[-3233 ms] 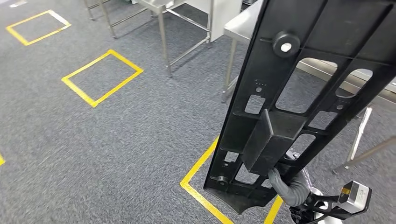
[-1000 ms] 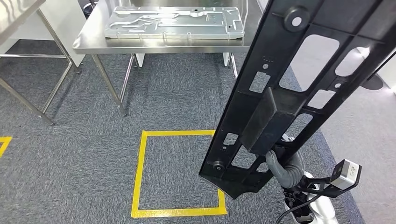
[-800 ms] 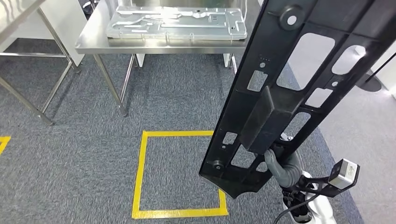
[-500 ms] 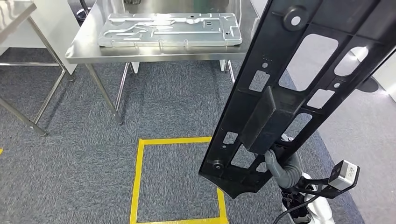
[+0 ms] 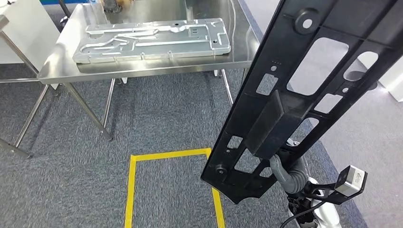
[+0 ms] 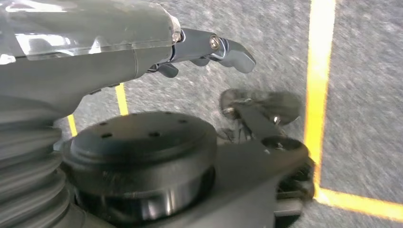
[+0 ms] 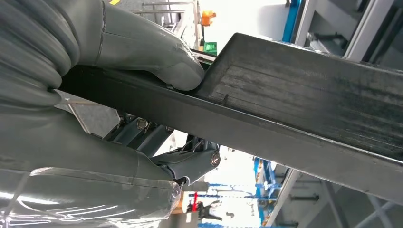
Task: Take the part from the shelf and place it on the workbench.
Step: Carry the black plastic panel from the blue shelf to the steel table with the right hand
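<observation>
Transport looks like the reason for the steep carry: the long black part stands tilted on end beside the robot's right side, clear of the carpet and of the steel workbench ahead, where a silver plate already lies. The right hand grips it near the low end, thumb pressed along its edge. The left hand hangs over the carpet holding nothing, fingers apart.

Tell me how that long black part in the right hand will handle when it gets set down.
The black part looks stiff: ribbed, and straight in the grip. Probably light for its size, being full of cutouts. Gripped near its lower end by the right hand, it may swing or tip.
</observation>
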`<state>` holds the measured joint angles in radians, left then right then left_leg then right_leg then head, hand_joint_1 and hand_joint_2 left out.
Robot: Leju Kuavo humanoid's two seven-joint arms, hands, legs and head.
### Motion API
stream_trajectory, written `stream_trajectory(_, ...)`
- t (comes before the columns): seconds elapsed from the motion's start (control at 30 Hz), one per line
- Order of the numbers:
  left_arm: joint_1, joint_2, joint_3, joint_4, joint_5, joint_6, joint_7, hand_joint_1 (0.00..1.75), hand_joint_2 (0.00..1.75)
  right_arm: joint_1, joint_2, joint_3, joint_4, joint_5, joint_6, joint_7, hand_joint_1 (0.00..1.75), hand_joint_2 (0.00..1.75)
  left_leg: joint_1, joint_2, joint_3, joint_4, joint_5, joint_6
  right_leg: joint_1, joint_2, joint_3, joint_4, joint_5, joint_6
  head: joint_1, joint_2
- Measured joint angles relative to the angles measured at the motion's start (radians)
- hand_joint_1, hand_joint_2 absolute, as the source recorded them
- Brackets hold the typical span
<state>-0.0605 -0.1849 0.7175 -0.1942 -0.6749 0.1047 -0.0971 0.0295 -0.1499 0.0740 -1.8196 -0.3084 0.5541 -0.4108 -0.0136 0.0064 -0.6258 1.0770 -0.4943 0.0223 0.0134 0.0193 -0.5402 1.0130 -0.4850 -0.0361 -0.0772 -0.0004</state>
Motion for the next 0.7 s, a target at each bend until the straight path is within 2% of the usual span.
stream_trajectory(0.03, -0.001, 0.001, 0.002, 0.0, 0.001, 0.0, -0.001, 0.0, 1.75, -0.005, 0.0, 0.001, 0.002, 0.002, 0.003, 0.001, 1.75, 1.75, -0.006, -0.003, 0.004, -0.036, 0.046, 0.006, 0.0, 0.002, 0.003, 0.0, -0.006, 0.003, 0.0, 0.0)
stream_trajectory(0.07, -0.001, 0.002, 0.004, 0.0, 0.002, 0.001, -0.001, 0.0, 1.75, -0.009, 0.0, 0.002, 0.005, 0.004, 0.004, 0.003, 1.75, 1.75, -0.01, -0.006, 0.004, -0.052, 0.07, 0.011, -0.001, 0.004, 0.003, 0.0, -0.01, 0.007, 0.0, 0.0)
stream_trajectory(0.17, -0.002, 0.002, 0.009, 0.0, 0.003, 0.003, -0.003, 0.0, 1.75, -0.02, 0.001, 0.004, 0.008, 0.004, 0.005, 0.007, 1.75, 1.75, -0.005, -0.007, 0.015, -0.072, 0.08, 0.018, -0.002, 0.002, 0.004, 0.002, -0.022, 0.021, 0.0, 0.0)
stream_trajectory(0.2, -0.003, 0.002, 0.01, 0.0, 0.003, 0.003, -0.004, 0.0, 1.75, -0.023, 0.002, 0.005, 0.008, 0.004, 0.005, 0.007, 1.75, 1.75, -0.001, -0.006, 0.022, -0.082, 0.083, 0.02, -0.002, 0.0, -0.004, 0.022, -0.036, 0.028, 0.0, 0.0)
stream_trajectory(0.23, -0.004, 0.001, 0.01, 0.0, 0.003, 0.004, -0.005, 0.0, 1.75, -0.026, 0.003, 0.005, 0.008, 0.004, 0.005, 0.007, 1.75, 1.75, 0.003, -0.006, 0.029, -0.091, 0.084, 0.022, -0.004, -0.003, -0.023, 0.062, -0.059, 0.034, 0.0, 0.0)
stream_trajectory(0.3, -0.005, 0.001, 0.011, 0.0, 0.003, 0.004, -0.008, 0.0, 1.75, -0.028, 0.004, 0.005, 0.009, 0.003, 0.005, 0.007, 1.75, 1.75, 0.004, -0.006, 0.034, -0.094, 0.081, 0.023, -0.014, -0.006, -0.094, 0.188, -0.113, 0.048, 0.0, 0.0)
stream_trajectory(0.33, -0.005, 0.001, 0.011, 0.0, 0.003, 0.003, -0.008, 0.0, 1.75, -0.028, 0.004, 0.005, 0.011, 0.003, 0.005, 0.007, 1.75, 1.75, 0.005, -0.006, 0.034, -0.093, 0.078, 0.022, -0.021, -0.006, -0.13, 0.243, -0.126, 0.055, 0.0, 0.0)
stream_trajectory(0.37, -0.005, 0.001, 0.011, 0.0, 0.003, 0.002, -0.008, 0.0, 1.75, -0.028, 0.005, 0.005, 0.013, 0.003, 0.005, 0.007, 1.75, 1.75, 0.007, -0.006, 0.036, -0.091, 0.074, 0.019, -0.027, -0.007, -0.152, 0.268, -0.121, 0.063, 0.0, 0.0)
stream_trajectory(0.4, -0.004, 0.001, 0.012, 0.0, 0.003, 0.001, -0.008, 0.0, 1.75, -0.028, 0.005, 0.005, 0.014, 0.003, 0.005, 0.007, 1.75, 1.75, 0.01, -0.006, 0.038, -0.088, 0.069, 0.014, -0.034, -0.009, -0.153, 0.253, -0.095, 0.07, 0.0, 0.0)
stream_trajectory(0.47, -0.004, 0.001, 0.012, 0.0, 0.004, -0.003, -0.009, 0.0, 1.75, -0.029, 0.005, 0.006, 0.016, 0.003, 0.004, 0.008, 1.75, 1.75, 0.018, -0.006, 0.042, -0.075, 0.055, 0.002, -0.048, -0.015, -0.107, 0.131, -0.017, 0.088, 0.0, 0.0)
stream_trajectory(0.5, -0.005, 0.001, 0.012, 0.0, 0.004, -0.004, -0.009, 0.0, 1.75, -0.03, 0.005, 0.006, 0.017, 0.004, 0.004, 0.008, 1.75, 1.75, 0.02, -0.007, 0.043, -0.066, 0.048, -0.006, -0.05, -0.014, -0.081, 0.072, 0.01, 0.091, 0.0, 0.0)
stream_trajectory(0.53, -0.006, 0.001, 0.012, 0.0, 0.004, -0.006, -0.01, 0.0, 1.75, -0.031, 0.005, 0.007, 0.018, 0.004, 0.004, 0.009, 1.75, 1.75, 0.021, -0.008, 0.042, -0.06, 0.042, -0.013, -0.051, -0.013, -0.064, 0.034, 0.022, 0.088, 0.0, 0.0)
stream_trajectory(0.57, -0.007, 0.001, 0.012, 0.0, 0.004, -0.007, -0.01, 0.0, 1.75, -0.032, 0.005, 0.008, 0.019, 0.005, 0.004, 0.01, 1.75, 1.75, 0.02, -0.009, 0.042, -0.056, 0.037, -0.02, -0.048, -0.01, -0.058, 0.02, 0.022, 0.081, 0.0, 0.0)
stream_trajectory(0.67, -0.009, 0.001, 0.012, 0.0, 0.004, -0.008, -0.011, 0.0, 1.75, -0.032, 0.005, 0.009, 0.02, 0.006, 0.003, 0.01, 1.75, 1.75, 0.026, -0.009, 0.043, -0.051, 0.027, -0.038, -0.04, -0.005, -0.054, 0.02, 0.015, 0.049, 0.0, 0.0)
stream_trajectory(0.7, -0.009, 0.001, 0.012, 0.0, 0.003, -0.009, -0.011, 0.0, 1.75, -0.032, 0.005, 0.009, 0.02, 0.006, 0.003, 0.01, 1.75, 1.75, 0.029, -0.008, 0.036, -0.033, 0.015, -0.042, -0.039, -0.005, -0.05, 0.018, 0.013, 0.041, 0.0, 0.0)
